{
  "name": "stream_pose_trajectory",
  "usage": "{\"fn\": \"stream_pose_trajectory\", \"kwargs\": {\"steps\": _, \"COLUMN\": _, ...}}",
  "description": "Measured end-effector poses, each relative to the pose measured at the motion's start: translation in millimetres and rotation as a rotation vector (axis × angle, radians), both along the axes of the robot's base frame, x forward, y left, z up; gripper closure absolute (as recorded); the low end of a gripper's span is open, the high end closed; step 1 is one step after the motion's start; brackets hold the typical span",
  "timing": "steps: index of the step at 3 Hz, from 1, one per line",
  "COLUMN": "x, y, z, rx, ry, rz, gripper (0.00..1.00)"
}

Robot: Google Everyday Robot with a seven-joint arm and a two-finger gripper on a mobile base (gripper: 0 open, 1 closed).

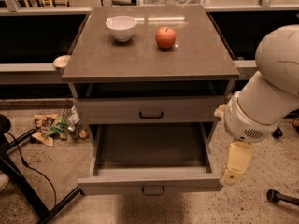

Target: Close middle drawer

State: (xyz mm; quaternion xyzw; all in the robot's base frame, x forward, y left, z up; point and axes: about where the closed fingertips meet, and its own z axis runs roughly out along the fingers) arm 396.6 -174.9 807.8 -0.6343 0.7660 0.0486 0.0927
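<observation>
The middle drawer (150, 181) is pulled far out of the grey cabinet (149, 59). Its wide shallow tray is empty, and its low flat front carries a small dark handle (153, 189). Above it sits a taller drawer front with a bolder black handle (151, 115), pushed in. My gripper (233, 171) hangs cream-coloured below the big white arm (268, 97). It is just right of the open drawer's front right corner, close to it, and I cannot tell whether it touches.
A white bowl (121, 28) and a red apple (166, 37) stand on the cabinet top. Litter (56, 127) lies on the floor at the left. A black stand leg and cable (23, 181) cross the lower left. A caster (273, 196) sits at the lower right.
</observation>
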Motion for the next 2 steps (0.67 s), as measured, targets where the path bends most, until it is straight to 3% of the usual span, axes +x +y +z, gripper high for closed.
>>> {"fn": "stream_pose_trajectory", "kwargs": {"steps": 1, "x": -2, "y": 4, "z": -6, "rx": -0.008, "ry": 0.007, "rz": 0.021, "gripper": 0.0}}
{"fn": "stream_pose_trajectory", "kwargs": {"steps": 2, "x": -5, "y": 23, "z": -56, "rx": -0.039, "ry": 0.024, "rz": 0.104, "gripper": 0.0}}
